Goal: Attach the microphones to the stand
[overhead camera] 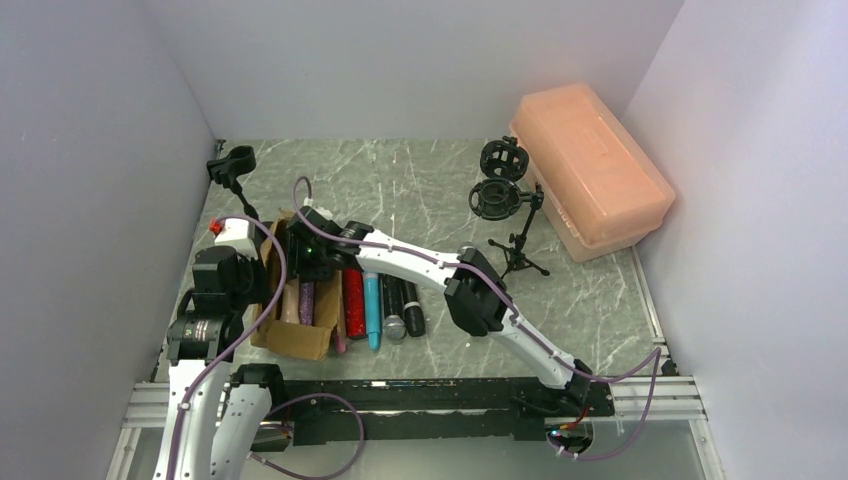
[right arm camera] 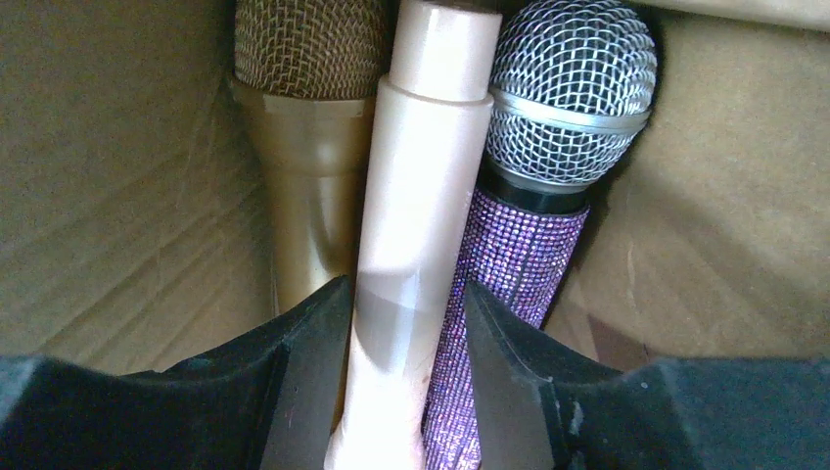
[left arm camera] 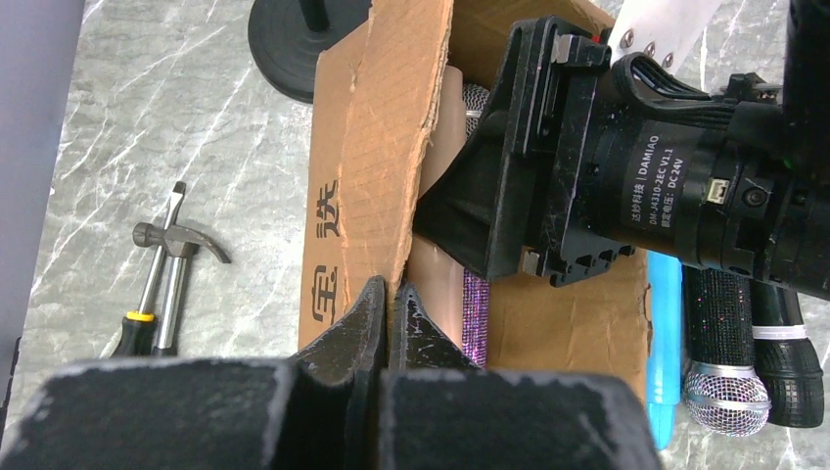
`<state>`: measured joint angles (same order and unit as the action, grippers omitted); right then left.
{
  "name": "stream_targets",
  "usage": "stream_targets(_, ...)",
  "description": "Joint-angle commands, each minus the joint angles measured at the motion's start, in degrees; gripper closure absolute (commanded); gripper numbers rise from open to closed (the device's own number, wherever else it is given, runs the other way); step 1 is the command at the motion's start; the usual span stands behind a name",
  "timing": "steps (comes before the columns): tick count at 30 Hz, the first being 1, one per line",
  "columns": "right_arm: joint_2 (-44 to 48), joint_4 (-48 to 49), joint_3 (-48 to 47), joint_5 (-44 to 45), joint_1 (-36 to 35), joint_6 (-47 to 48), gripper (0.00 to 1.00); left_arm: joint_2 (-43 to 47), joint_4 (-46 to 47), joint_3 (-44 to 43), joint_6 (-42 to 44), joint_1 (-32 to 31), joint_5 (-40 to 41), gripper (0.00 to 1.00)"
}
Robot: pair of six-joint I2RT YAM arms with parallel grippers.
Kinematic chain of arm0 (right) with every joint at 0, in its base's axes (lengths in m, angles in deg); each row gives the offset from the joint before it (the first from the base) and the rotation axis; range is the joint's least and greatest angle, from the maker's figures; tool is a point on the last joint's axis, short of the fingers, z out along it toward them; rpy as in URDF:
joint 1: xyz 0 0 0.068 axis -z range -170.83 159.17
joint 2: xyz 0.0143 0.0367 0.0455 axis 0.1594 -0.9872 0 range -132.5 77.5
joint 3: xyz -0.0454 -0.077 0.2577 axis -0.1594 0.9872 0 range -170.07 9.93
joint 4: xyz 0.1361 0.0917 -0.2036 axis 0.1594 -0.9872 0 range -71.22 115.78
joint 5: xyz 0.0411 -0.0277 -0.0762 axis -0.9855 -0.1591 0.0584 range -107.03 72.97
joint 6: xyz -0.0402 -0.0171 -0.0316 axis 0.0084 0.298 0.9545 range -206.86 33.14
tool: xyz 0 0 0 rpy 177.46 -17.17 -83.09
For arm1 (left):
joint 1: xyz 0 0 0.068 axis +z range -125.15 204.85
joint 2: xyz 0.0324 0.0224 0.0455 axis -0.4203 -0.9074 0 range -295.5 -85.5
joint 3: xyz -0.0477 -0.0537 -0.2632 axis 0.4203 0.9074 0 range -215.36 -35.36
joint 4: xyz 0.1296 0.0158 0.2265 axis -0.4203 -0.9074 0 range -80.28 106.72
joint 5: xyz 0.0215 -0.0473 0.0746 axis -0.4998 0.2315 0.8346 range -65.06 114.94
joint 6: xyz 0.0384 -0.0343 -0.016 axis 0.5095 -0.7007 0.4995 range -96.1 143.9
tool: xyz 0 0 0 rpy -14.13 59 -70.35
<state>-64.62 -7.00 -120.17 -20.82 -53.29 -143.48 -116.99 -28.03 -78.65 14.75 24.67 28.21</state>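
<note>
- In the cardboard box (right arm camera: 108, 196), the gold microphone (right arm camera: 303, 166) and the purple glitter microphone (right arm camera: 524, 245) leave the right gripper (right arm camera: 403, 308) only narrow gaps beside the peach microphone (right arm camera: 416, 186).
- Box walls stand near on both sides.

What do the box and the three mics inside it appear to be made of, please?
Box: brown corrugated cardboard, matte, with a ribbed face and a ragged torn edge.
Purple mic: body covered in tiny glittering beads or rhinestones; head of silvery wire mesh.
Peach mic: smooth with a soft sheen, probably plastic.
Gold mic: metallic gold finish with a gold mesh head; whether metal or painted plastic is unclear.
</note>
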Motion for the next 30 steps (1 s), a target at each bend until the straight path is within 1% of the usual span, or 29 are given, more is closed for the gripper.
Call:
stream_targets(1, -1.78, 3.24, -0.51, 6.75, 0.14, -2.40, 0.51, 0.89, 7.02, -2.53, -3.36, 0.01, -2.74, 1.00)
stream_targets(6, 0.01, 7.88, 2.67, 8.85, 0.32, -4.13, 0.53, 0.94, 5.70, -3.88, -3.29, 0.01, -5.17, 1.00)
stream_targets(12, 1.00, 9.83, 3.69, 10.03, 0.32, -4.08, 0.54, 1.18, 5.71, -4.17, -2.40, 0.01, -6.42, 1.00)
stream_targets(14, 1.20, 10.26, 3.69, 9.13, 0.32, -3.79, 0.58, 1.11, 6.04, -3.82, -1.73, 0.01, -5.63, 1.00)
stream_targets(17, 3.38, 12.07, 4.57, 8.96, 0.23, -2.04, 0.71, 1.39, 7.15, -2.51, 0.12, 0.01, -3.42, 1.00)
stream_targets(20, 7.14, 16.25, 8.00, 6.99, 0.31, -0.63, 0.78, 1.50, 8.52, -0.92, 2.31, 0.01, 1.10, 1.00)
stream_targets(25, 13.69, 22.63, 13.65, 4.37, 0.72, 1.21, 0.85, 2.03, 9.48, 0.92, 5.26, 0.01, 4.91, 1.00)
stream_targets(30, 18.08, 24.04, 16.42, -0.09, 2.16, 1.13, 0.86, 2.57, 9.52, 1.71, 6.15, 0.01, 6.25, 1.00)
